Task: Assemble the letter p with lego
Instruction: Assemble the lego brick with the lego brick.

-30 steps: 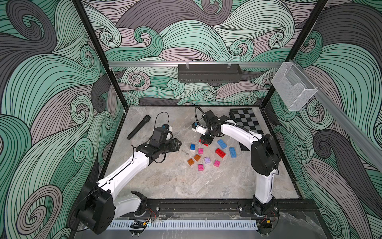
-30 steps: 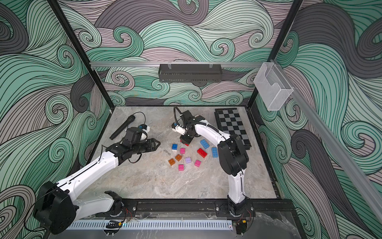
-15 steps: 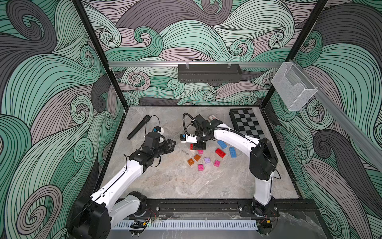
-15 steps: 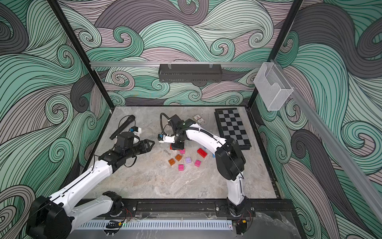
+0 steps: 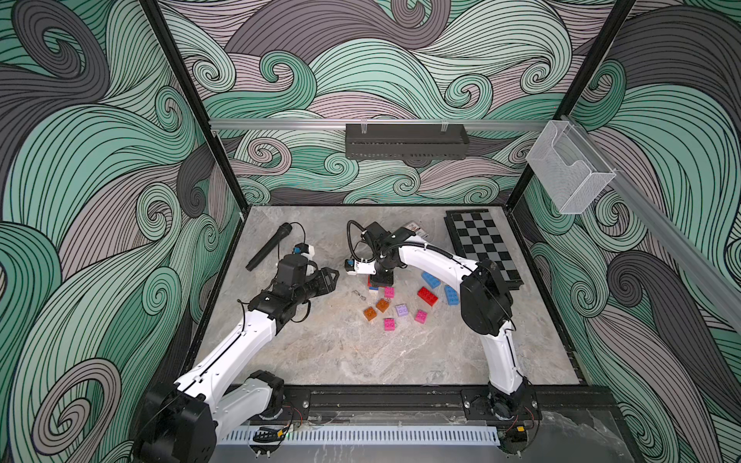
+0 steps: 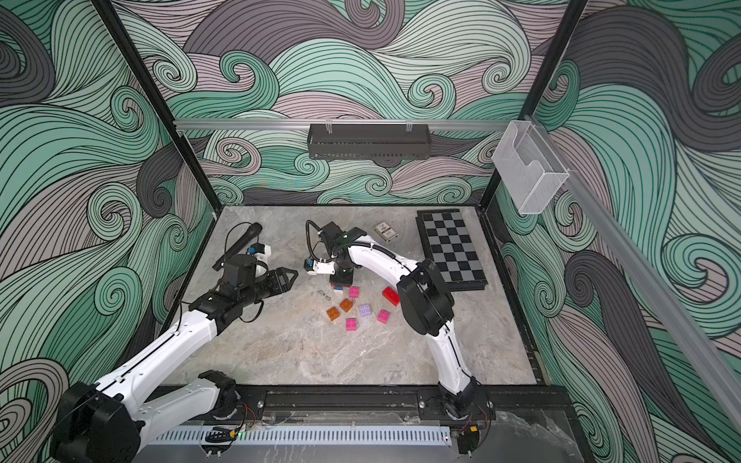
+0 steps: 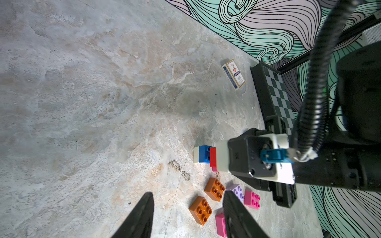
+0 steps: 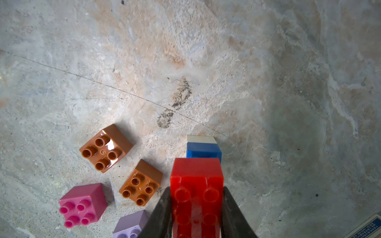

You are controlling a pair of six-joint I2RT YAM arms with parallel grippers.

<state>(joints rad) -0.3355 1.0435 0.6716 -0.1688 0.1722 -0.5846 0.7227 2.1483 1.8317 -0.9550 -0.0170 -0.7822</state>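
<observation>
Mid-frame in a top view, the right end effector (image 5: 381, 282) clamps a red brick (image 8: 196, 179) while the left end effector (image 5: 332, 278) stands open just left of it.

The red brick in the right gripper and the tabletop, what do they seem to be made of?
The red brick looks like moulded plastic, glossy and slightly translucent, with soft highlights on its studs. The tabletop is matte with grey-beige veining like marble; real stone or a printed laminate, the look leaves open.
</observation>
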